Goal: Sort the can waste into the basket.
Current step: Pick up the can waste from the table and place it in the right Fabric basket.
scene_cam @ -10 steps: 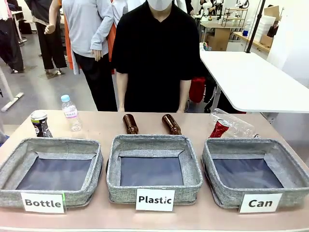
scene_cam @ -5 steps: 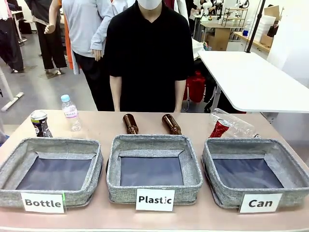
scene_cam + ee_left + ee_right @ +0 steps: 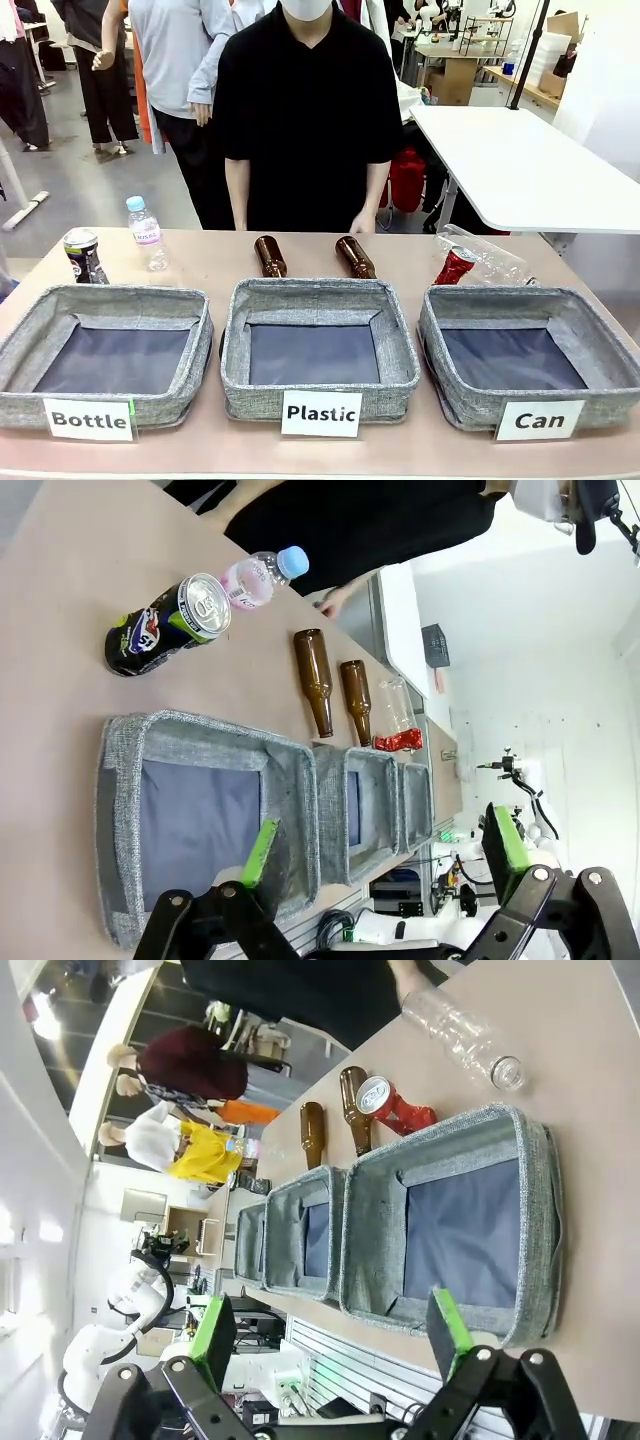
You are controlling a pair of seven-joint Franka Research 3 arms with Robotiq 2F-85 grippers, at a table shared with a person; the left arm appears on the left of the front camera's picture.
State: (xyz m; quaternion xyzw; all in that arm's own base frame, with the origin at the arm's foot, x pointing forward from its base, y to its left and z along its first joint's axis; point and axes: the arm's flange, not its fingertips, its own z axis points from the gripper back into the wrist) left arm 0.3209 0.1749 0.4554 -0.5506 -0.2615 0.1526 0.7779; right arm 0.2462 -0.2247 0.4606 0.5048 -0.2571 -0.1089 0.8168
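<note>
The red can [image 3: 455, 267] stands upright just behind the far rim of the Can basket [image 3: 520, 295], on the right arm's side; the dark can [image 3: 84, 256] stands upright far left, nearer the left arm. The right gripper [image 3: 328, 1325] and left gripper [image 3: 383, 840] hang empty, jaws wide, well short of either can.

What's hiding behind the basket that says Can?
A dented red can and a clear plastic bottle are behind the Can basket. In the front view, the basket's far wall covers the can's lower end.
</note>
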